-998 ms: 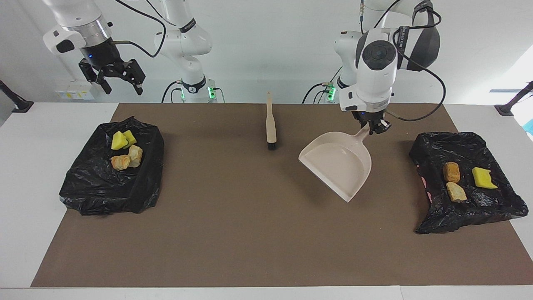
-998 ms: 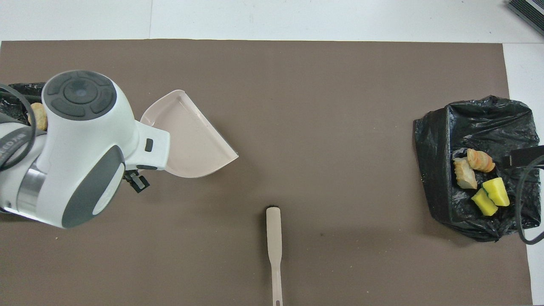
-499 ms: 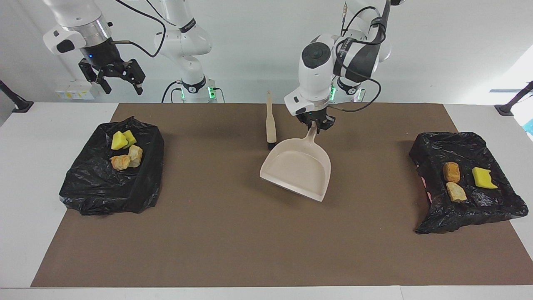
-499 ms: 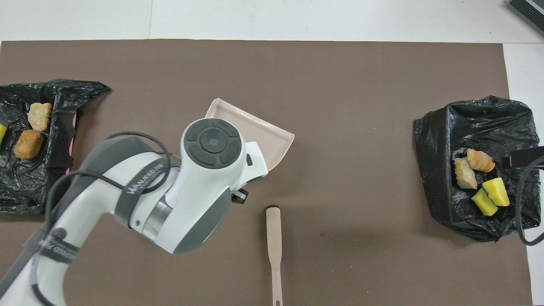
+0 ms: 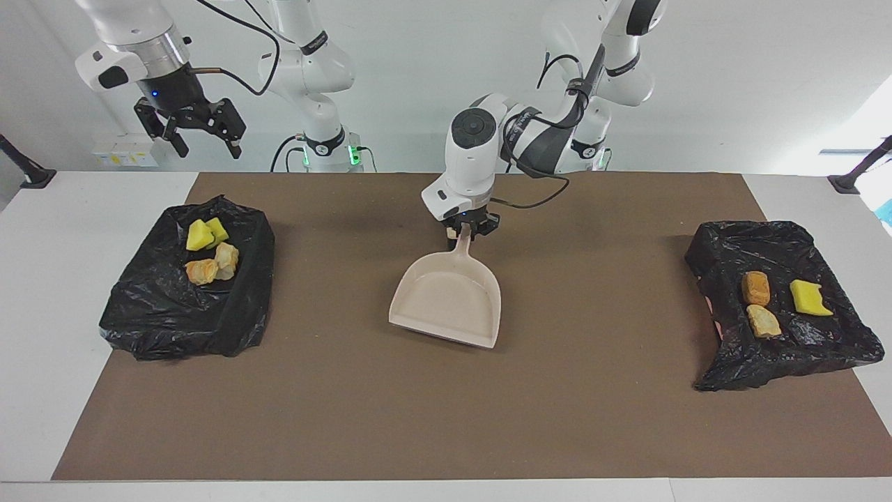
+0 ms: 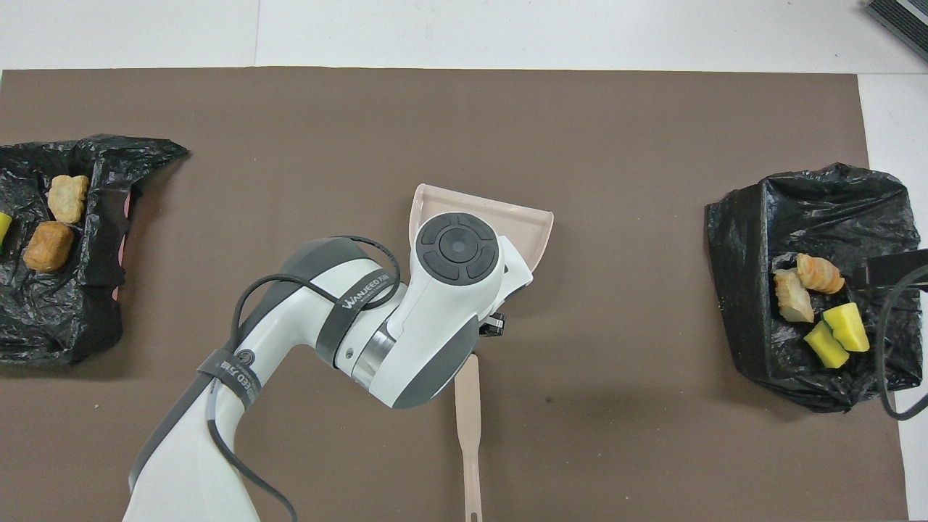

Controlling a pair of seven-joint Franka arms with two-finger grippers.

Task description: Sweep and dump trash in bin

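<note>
The left hand (image 5: 465, 230), pinching the empty dustpan's (image 5: 449, 300) handle, should set it flat beside the brush (image 6: 470, 428); the right hand (image 5: 202, 132) waits spread.

The beige dustpan (image 5: 449, 298) is being held by its handle in the closed left gripper (image 5: 465, 230) over the brown mat (image 5: 418, 418); the right gripper (image 5: 202, 136) is being kept open above the mat's corner.
</note>
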